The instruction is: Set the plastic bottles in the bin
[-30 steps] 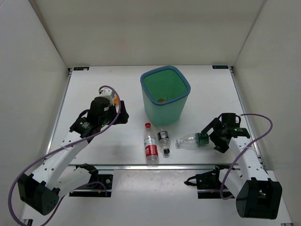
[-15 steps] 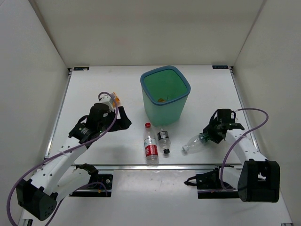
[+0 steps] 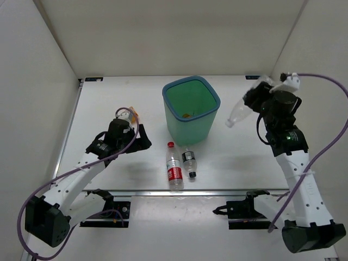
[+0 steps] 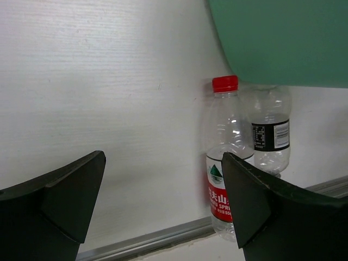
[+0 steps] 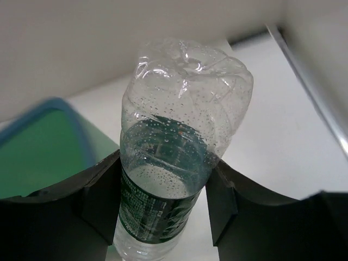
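The teal-green bin [image 3: 209, 120] stands at the table's middle back, with a small orange thing [image 3: 186, 115] on its floor. My right gripper [image 3: 253, 101] is shut on the clear bottle with the green label [image 3: 238, 112], held in the air just right of the bin's rim; in the right wrist view the bottle [image 5: 185, 109] fills the gap between the fingers [image 5: 103, 190], with the bin [image 5: 43, 147] at left. A red-capped bottle [image 3: 174, 167] and a black-capped bottle [image 3: 189, 162] lie in front of the bin. My left gripper [image 3: 142, 136] is open, left of them. The left wrist view shows both bottles [image 4: 225, 157] [image 4: 270, 136] beyond the gripper [image 4: 163, 157].
White walls close in the table at the left, back and right. A metal rail [image 3: 185, 191] runs along the near edge, just in front of the two lying bottles. The arm bases and their purple cables [image 3: 32, 202] sit below it.
My right gripper shut on the green-label bottle and lifted it from the table's front right up to beside the bin's rim. The left arm shifted only slightly.
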`<control>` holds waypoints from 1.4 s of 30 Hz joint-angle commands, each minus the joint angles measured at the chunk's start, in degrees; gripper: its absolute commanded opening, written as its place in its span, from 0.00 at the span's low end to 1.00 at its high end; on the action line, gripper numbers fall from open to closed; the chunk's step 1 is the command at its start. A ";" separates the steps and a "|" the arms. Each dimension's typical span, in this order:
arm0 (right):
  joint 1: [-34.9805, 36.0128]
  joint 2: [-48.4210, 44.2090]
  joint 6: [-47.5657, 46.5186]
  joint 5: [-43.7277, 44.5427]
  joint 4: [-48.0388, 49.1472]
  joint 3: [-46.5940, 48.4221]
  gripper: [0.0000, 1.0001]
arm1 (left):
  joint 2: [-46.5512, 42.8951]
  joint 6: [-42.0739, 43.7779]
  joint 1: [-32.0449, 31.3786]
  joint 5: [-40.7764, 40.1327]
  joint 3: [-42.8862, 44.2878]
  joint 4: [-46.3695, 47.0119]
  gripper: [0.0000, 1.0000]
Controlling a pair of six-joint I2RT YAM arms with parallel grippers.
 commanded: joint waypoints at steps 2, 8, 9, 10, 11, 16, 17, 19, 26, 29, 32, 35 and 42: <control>12.04 2.09 -17.21 7.15 14.74 12.00 0.39 | 2.04 -1.89 -1.55 -0.16 -1.06 0.70 0.99; 22.71 10.25 -24.20 4.89 31.45 15.71 0.39 | 8.45 -2.34 -5.24 -0.42 0.52 -0.79 0.98; 22.97 11.32 -24.19 2.80 31.55 16.59 0.40 | 8.72 -2.25 -6.20 0.18 1.13 -0.36 0.98; 23.76 13.33 -23.76 1.47 32.42 16.86 0.41 | 9.42 -2.34 -6.65 0.02 1.49 -0.35 0.99; 24.03 15.00 -23.84 0.67 32.69 16.60 0.42 | 9.95 -2.25 -7.43 0.28 1.75 0.08 0.99; 27.63 21.60 -25.68 1.01 30.68 17.13 0.46 | 12.76 -0.41 -9.72 -0.07 4.12 -0.96 0.99; 27.81 22.13 -25.60 0.84 29.19 16.52 0.49 | 14.07 0.12 -10.34 -0.60 5.17 -1.58 0.99; 27.63 22.05 -23.50 -0.64 28.82 14.59 0.56 | 16.02 0.56 -11.65 -2.17 6.24 -3.78 0.99; 27.28 19.24 -17.69 -3.72 27.33 10.53 0.99 | 20.32 0.56 -15.70 0.97 9.92 -0.36 0.99; 27.37 17.66 -17.78 -3.73 26.45 11.06 1.00 | 22.17 -0.14 -17.46 1.42 11.33 1.31 0.98; 27.46 15.64 -18.13 -3.73 26.71 10.54 0.99 | 23.75 -0.58 -18.16 3.70 11.34 4.11 0.98; 26.05 12.12 -16.11 -4.08 25.14 8.79 1.00 | 25.51 -1.02 -18.25 4.77 10.46 5.36 0.98; 17.81 0.01 -10.57 -3.20 19.53 -3.25 1.00 | 31.40 -1.55 -20.71 4.24 12.39 5.45 0.98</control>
